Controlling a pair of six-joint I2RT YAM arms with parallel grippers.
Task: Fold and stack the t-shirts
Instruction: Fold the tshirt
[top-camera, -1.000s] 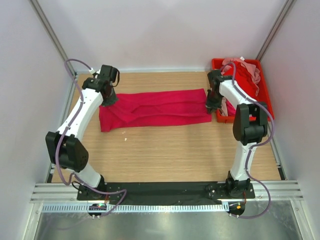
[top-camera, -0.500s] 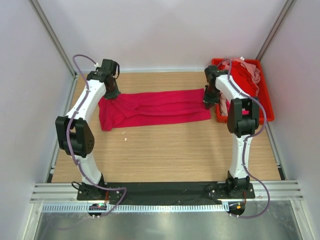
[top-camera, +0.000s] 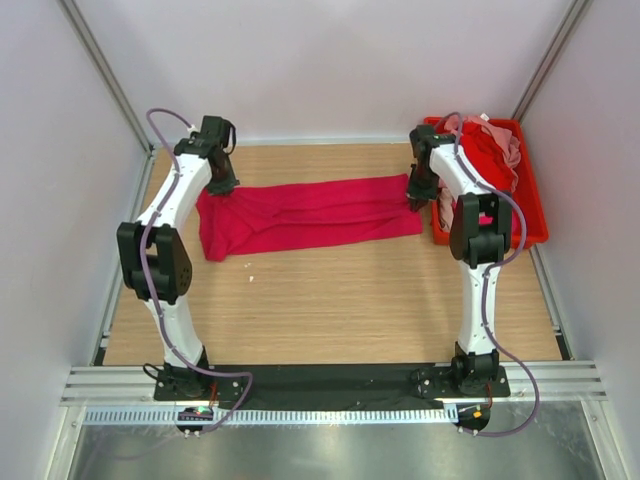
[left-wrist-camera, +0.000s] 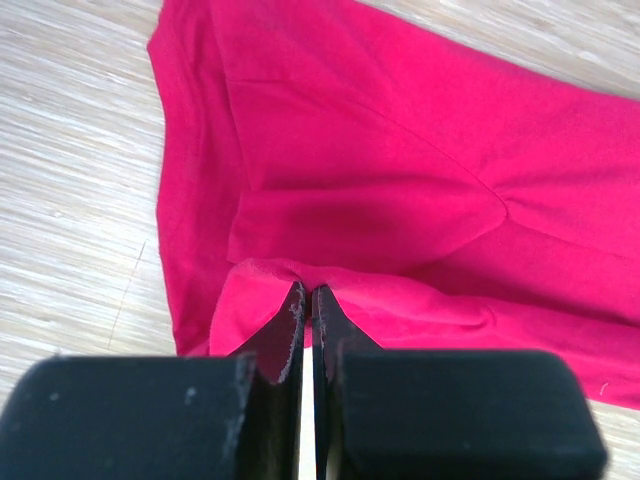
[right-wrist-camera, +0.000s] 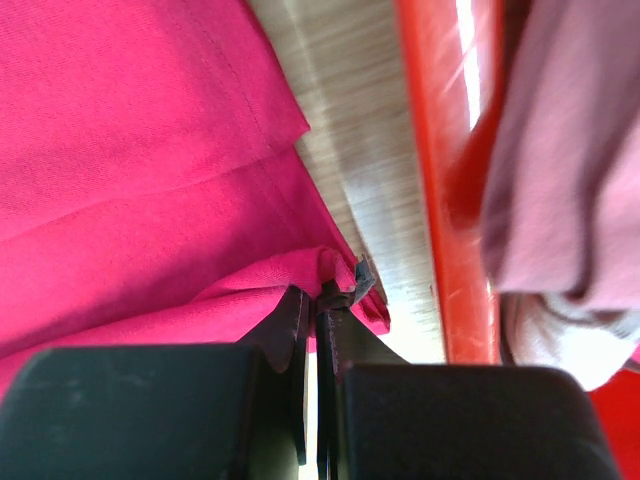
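Observation:
A crimson-magenta t-shirt (top-camera: 310, 213) lies as a long folded band across the far half of the table. My left gripper (top-camera: 222, 186) is shut on its far left edge; the pinched fold (left-wrist-camera: 300, 280) shows in the left wrist view. My right gripper (top-camera: 416, 196) is shut on its far right edge, where cloth bunches at the fingertips (right-wrist-camera: 330, 290). A red shirt (top-camera: 487, 152) and a pale pink shirt (top-camera: 508, 145) lie heaped in the red bin (top-camera: 534, 208).
The red plastic bin stands at the far right, close beside my right gripper; its rim (right-wrist-camera: 440, 190) shows in the right wrist view. White walls enclose the table on the left, the right and behind. Bare wood (top-camera: 330, 300) lies in front of the shirt.
Both grippers have moved toward the back of the table, carrying the shirt's pinched fold with them. The band now lies a little farther back and straighter.

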